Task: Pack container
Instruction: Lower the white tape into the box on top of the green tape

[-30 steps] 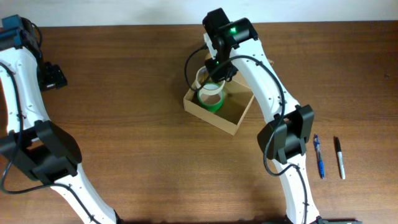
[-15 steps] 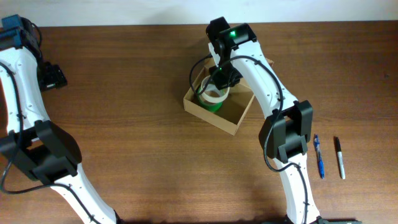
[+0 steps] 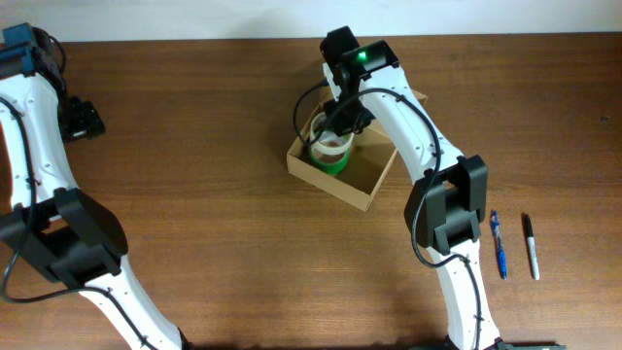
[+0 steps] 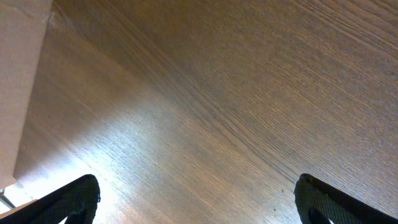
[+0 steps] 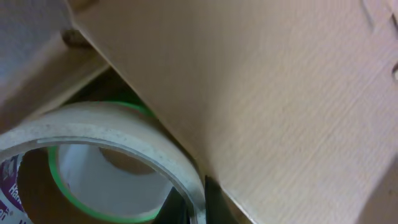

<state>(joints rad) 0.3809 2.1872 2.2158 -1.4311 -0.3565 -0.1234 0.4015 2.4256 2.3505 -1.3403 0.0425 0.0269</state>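
Comparing the overhead views across the last second, the right hand [image 3: 342, 119] has carried the pale tape roll [image 3: 330, 146] from over the far rim down into the container [image 3: 369, 167]. Over the last half second it has barely moved. The roll now lies over the green tape roll [image 3: 331, 163] in the left-hand corner of the container, which stands open at mid-worktop [image 3: 214, 194]. In the right wrist view the fingers sit closely either side of the roll's wall, so the hand reads as still gripping it. Judgement: placement is nearly complete; release and withdrawal remain. The left hand [image 4: 199, 208] hangs spread and empty over bare worktop at the far left, well apart from the container.
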